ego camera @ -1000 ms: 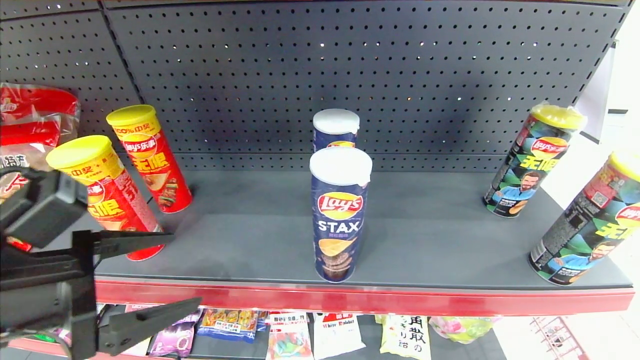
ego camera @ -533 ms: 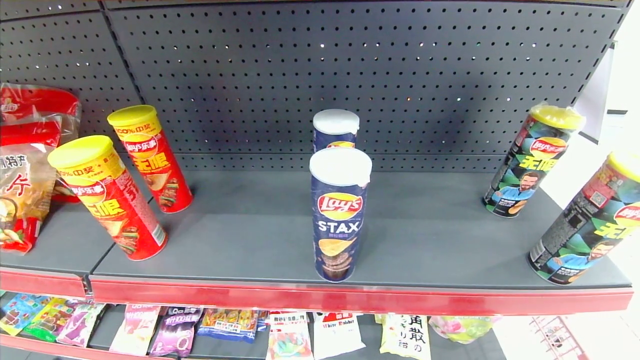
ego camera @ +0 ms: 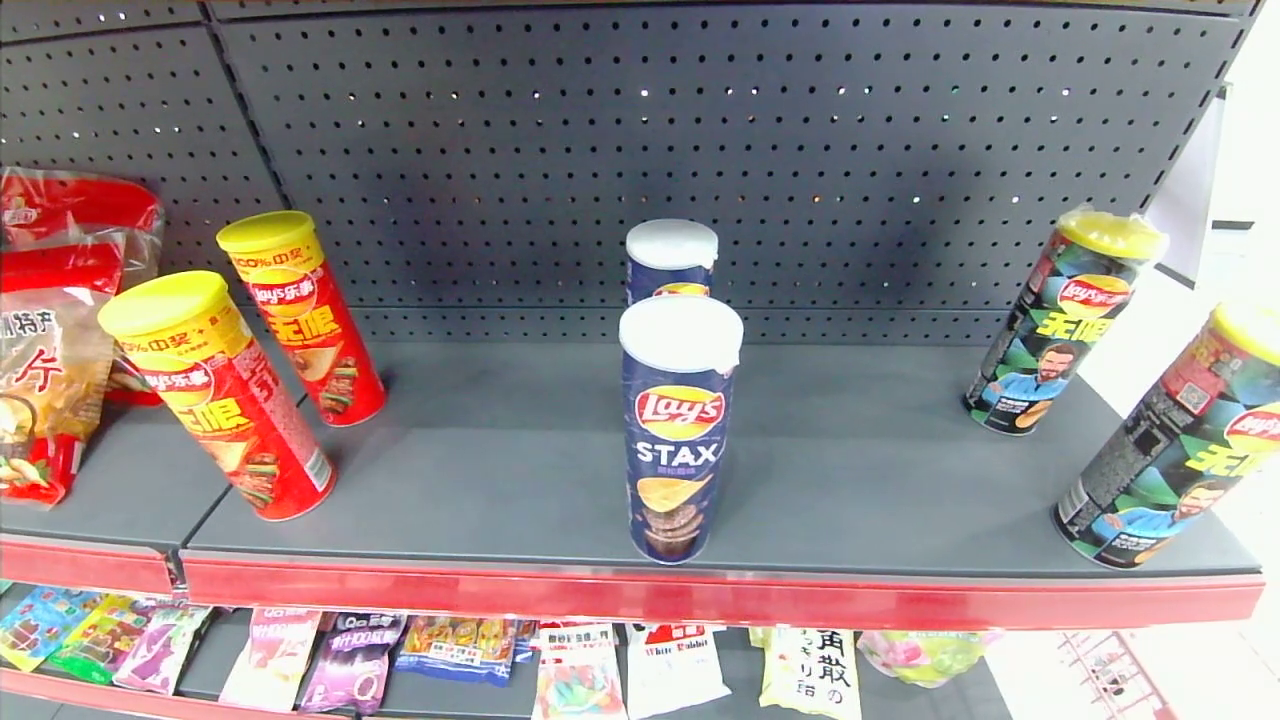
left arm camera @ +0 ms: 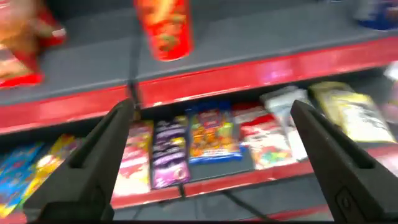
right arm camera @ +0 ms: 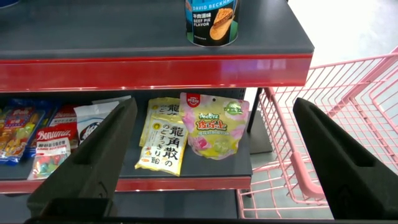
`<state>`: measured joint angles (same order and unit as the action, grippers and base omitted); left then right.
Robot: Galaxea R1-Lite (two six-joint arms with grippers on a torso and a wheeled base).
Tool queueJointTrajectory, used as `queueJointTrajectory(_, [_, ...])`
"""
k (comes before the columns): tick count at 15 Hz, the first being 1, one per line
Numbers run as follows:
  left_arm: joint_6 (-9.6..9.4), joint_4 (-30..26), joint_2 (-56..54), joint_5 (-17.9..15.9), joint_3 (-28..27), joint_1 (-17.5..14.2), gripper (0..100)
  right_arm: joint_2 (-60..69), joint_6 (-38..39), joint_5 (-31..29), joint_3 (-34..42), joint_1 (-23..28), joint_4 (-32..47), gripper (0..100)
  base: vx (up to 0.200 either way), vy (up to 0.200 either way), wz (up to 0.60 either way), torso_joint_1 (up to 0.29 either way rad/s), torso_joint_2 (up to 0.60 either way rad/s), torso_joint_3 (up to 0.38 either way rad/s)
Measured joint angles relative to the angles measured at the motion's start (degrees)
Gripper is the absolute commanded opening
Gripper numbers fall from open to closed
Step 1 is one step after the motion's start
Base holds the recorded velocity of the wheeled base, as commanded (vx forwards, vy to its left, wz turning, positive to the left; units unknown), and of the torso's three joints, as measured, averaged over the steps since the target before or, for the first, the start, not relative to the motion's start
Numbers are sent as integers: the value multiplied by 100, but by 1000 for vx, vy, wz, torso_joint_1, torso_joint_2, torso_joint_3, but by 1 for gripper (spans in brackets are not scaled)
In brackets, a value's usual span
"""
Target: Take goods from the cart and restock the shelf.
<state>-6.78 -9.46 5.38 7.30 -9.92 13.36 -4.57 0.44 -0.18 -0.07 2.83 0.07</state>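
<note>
Logo, lettering on blue can (ego camera: 680,440), red can (ego camera: 222,400), dark-green can (ego camera: 1062,330) (packets (ego camera: 662,668) below too).

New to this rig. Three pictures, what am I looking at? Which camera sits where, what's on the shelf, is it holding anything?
This is a wheeled robot with two arms, each ending in a two-fingered hand. The wide picture comes from a camera on its head, looking at a store shelf. On the shelf stand two red chip cans, two blue cans one behind the other, and two black-and-green cans at the right. Bagged snacks sit at the far left.

The other two pictures come from cameras on the wrists. The dark prongs at their edges are the fingers. The left hand and the right hand are both open and hold nothing. Both look at small snack packets on a lower shelf. The right wrist view also shows the pink cart beside it.
</note>
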Motion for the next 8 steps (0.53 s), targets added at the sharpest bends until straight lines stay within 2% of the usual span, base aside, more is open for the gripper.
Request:
queueJointTrajectory(2, [13, 191, -45, 332, 299, 0, 100, 0, -44, 16, -2, -2, 2, 100, 0, 0, 0, 0, 0, 0])
queueJointTrajectory(3, [126, 402, -59, 416, 436, 0, 100, 6, -46, 18, -2, -27, 2, 100, 0, 0, 0, 0, 0, 0])
queueJointTrajectory(4, [451, 427, -65, 375, 527, 0, 100, 41, -34, 18, -2, -68, 2, 100, 0, 0, 0, 0, 0, 0])
queueJointTrajectory(5, [607, 533, -69, 126, 601, 0, 100, 133, -33, 16, -2, -138, 2, 100, 0, 0, 0, 0, 0, 0])
queueJointTrajectory(6, [621, 712, -76, -216, 688, 0, 100, 238, -44, 11, 5, -215, 2, 100, 0, 0, 0, 0, 0, 0])
queueJointTrajectory(7, [596, 1036, -78, -730, 784, 0, 100, 306, -93, 21, 5, -252, 2, 100, 0, 0, 0, 0, 0, 0])
queueJointTrajectory(8, [577, 1208, -80, -935, 869, 0, 100, 354, -148, 45, 5, -272, 0, 100, 0, 0, 0, 0, 0, 0])
